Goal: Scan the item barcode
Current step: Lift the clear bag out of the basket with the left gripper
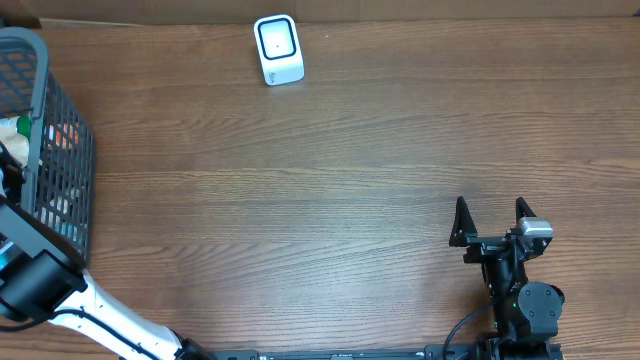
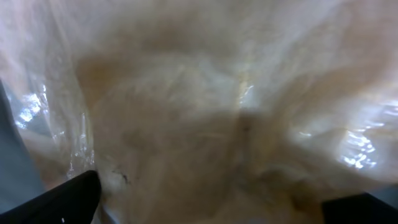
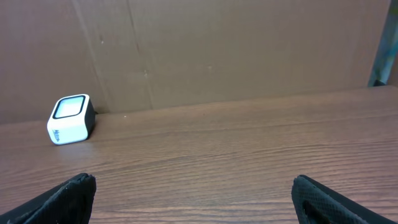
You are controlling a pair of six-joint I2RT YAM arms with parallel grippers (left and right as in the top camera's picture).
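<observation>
Inside the grey mesh plastic basket (image 1: 40,90), the left gripper (image 2: 211,208) has its fingers apart, with the pale item in crinkly clear plastic wrap (image 2: 205,112) just ahead of them. The item looks light, soft and slippery, so pinch its bulk, not loose film.

A staged shop checkout is indicated: a white barcode scanner (image 1: 278,49) is set on a wood-grain table (image 1: 300,200), a grey mesh basket (image 1: 41,90) of goods is placed at one end, and a brown cardboard backdrop (image 3: 249,50) is erected behind.
</observation>
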